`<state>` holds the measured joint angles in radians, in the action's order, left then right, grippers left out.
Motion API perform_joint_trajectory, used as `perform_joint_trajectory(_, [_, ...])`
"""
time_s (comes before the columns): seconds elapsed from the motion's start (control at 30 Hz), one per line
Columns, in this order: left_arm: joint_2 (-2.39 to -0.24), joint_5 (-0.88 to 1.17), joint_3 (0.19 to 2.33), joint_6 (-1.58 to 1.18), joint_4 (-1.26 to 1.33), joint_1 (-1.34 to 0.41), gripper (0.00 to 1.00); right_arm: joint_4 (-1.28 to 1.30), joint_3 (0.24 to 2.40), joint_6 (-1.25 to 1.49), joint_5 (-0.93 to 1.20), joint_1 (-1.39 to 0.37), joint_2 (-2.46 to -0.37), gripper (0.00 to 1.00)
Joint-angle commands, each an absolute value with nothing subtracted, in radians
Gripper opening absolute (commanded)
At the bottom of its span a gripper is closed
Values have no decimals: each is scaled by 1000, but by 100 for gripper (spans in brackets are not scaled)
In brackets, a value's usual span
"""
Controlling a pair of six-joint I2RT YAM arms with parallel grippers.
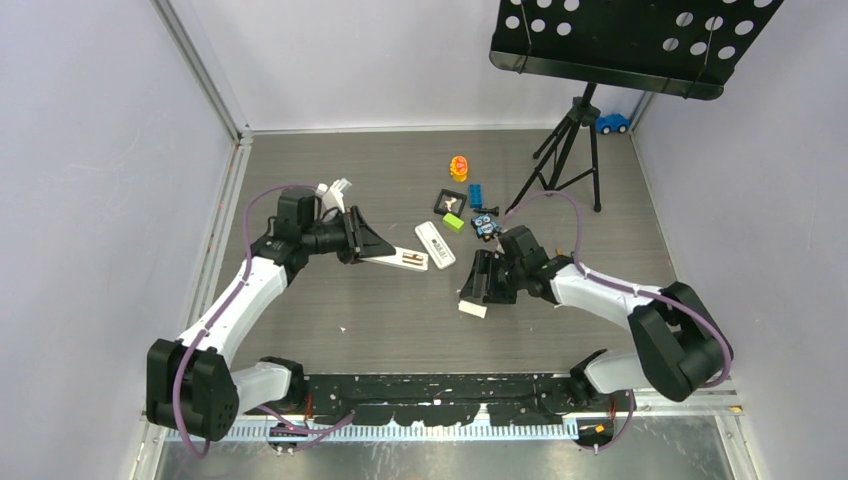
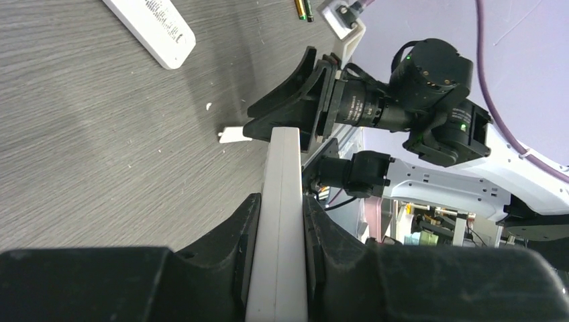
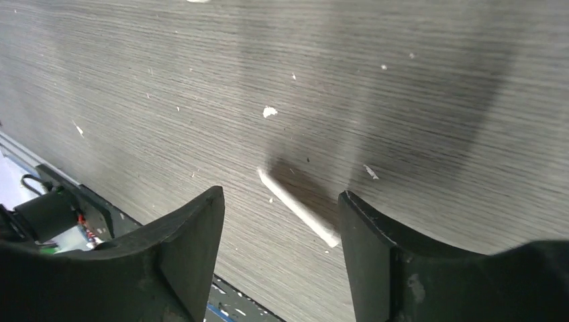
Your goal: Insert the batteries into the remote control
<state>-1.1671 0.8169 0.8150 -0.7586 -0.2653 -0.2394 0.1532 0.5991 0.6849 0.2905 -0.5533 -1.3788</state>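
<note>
Top external: left gripper (image 1: 372, 252) clamps one remote control (image 1: 408, 260) (second remote (image 1: 435, 243) loose); right gripper (image 3: 282, 209) gapes over perhaps one lid (image 3: 290, 199).

Even, soft light from above; the top view is sharp. Broad soft shadows fall across the table (image 3: 416, 80) in the right wrist view. The left fingers (image 2: 215, 268), close to the lens, look blurred

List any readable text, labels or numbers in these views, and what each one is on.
No text here can be read.
Loose white remote: rows of grey print, too blurred to read.
Held remote: dark marks in the top view, too small to read.
Batteries: only colour bands show, no legible label.
</note>
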Motion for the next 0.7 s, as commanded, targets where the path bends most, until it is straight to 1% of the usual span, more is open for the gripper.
perform_joint_trajectory(0.0, [-1147, 863, 813, -765, -203, -242, 0, 246, 690, 602, 190, -551, -1298, 72])
perform_joint_trajectory(0.1, [-1139, 868, 812, -764, -202, -244, 0, 278, 731, 567, 188, -551, -1250, 74])
perform_joint_trajectory(0.17, [-1133, 875, 813, -763, -202, -244, 0, 280, 753, 535, 224, -551, -1207, 75])
perform_joint_trajectory(0.3, [-1116, 911, 815, -778, -185, -244, 0, 182, 743, 481, 360, -551, -1070, 75])
perform_joint_trajectory(0.43, [-1087, 956, 819, -774, -164, -246, 0, 54, 720, 478, 540, -551, -952, 79])
perform_joint_trajectory(0.57, [-1048, 1016, 808, -784, -106, -279, 0, -31, 757, 521, 764, -551, -960, 81])
perform_joint_trajectory(0.67, [-1037, 1048, 794, -822, -13, -343, 0, 19, 815, 512, 852, -552, -1020, 81])
